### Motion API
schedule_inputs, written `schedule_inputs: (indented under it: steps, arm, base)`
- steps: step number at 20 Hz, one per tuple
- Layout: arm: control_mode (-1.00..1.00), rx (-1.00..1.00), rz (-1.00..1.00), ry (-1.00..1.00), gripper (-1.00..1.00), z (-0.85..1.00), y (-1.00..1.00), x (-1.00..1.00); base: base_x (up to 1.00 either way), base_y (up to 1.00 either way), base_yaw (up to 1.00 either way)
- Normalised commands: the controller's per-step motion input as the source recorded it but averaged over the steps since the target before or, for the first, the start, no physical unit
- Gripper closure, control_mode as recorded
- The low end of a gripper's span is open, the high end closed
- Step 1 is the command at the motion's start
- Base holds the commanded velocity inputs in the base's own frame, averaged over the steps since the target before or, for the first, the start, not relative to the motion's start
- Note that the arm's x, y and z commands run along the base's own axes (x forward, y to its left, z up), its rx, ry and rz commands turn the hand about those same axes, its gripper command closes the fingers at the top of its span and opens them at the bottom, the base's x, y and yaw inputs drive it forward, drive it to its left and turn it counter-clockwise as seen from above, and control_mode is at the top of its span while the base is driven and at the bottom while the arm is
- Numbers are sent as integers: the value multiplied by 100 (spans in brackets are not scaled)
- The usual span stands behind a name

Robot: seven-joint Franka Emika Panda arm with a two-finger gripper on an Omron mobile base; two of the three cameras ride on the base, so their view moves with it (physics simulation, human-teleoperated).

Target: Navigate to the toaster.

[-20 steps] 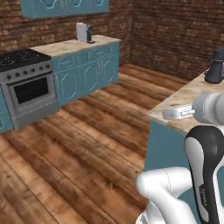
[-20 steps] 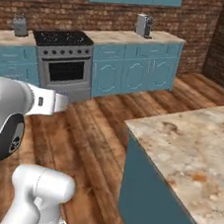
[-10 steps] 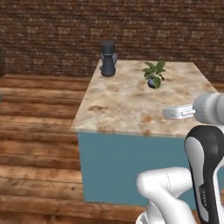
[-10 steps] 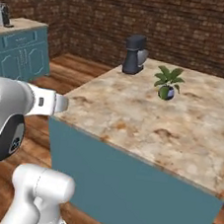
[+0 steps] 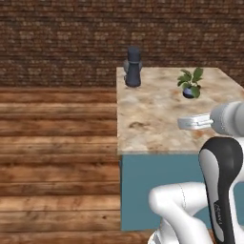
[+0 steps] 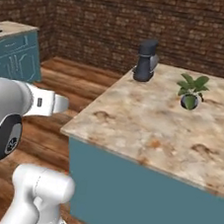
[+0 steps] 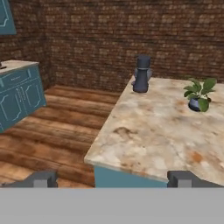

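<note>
On the marble island counter (image 6: 146,133), a potted plant (image 6: 191,91) faces brick wall (image 5: 95,33).

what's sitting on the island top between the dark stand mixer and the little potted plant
Nothing: between the stand mixer and the potted plant there is only bare marbled countertop. The right base view and the hand view both show it.

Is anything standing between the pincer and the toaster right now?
Cannot tell: no toaster is visible from here. Ahead of the open pincer stands a kitchen island carrying a dark stand mixer and a potted plant; teal cabinets stand to the left.
</note>
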Motion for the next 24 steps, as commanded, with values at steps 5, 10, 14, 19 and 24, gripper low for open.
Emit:
schedule_inputs:
  steps: [5,10,14,19,24]
  arm:
    - [100,0,0,0,-100,0,0,0]
    - [100,0,0,0,-100,0,0,0]
    - [100,0,0,0,-100,0,0,0]
    - [100,0,0,0,-100,0,0,0]
    - [100,0,0,0,-100,0,0,0]
  base:
    - [69,100,0]
    - [30,100,3]
    - [-7,100,17]
    - [-53,100,30]
    - [-20,100,39]
